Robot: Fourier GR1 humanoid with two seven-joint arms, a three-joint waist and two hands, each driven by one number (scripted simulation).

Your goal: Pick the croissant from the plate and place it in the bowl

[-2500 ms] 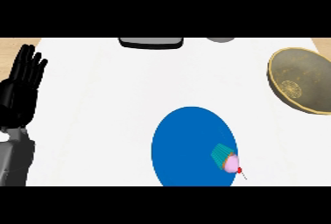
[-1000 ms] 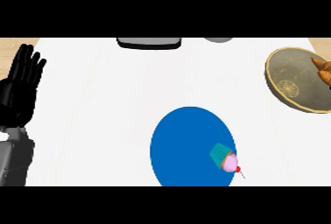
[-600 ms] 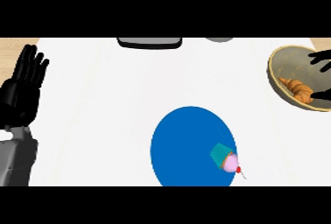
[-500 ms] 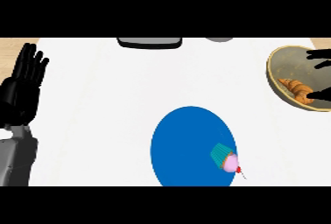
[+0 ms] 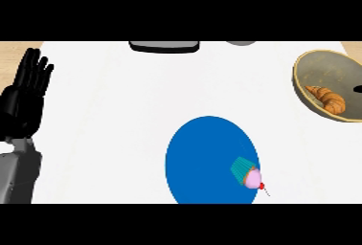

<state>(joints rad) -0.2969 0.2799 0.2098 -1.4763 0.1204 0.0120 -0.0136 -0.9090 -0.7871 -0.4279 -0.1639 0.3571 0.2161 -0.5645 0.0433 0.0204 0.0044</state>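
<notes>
The croissant (image 5: 326, 97) lies in the bowl (image 5: 311, 67), far right of the resting left robot hand (image 5: 25, 98) — fingers straight, released. Probably light, flaky, crushable — best grasped across its middle.

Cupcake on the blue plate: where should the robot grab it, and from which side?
Grip the cupcake by its teal wrapper, coming from above. It lies tipped on the blue plate, pink frosting toward the near rim, so fingers should probably close across the wrapper's sides, clear of the frosting.
</notes>
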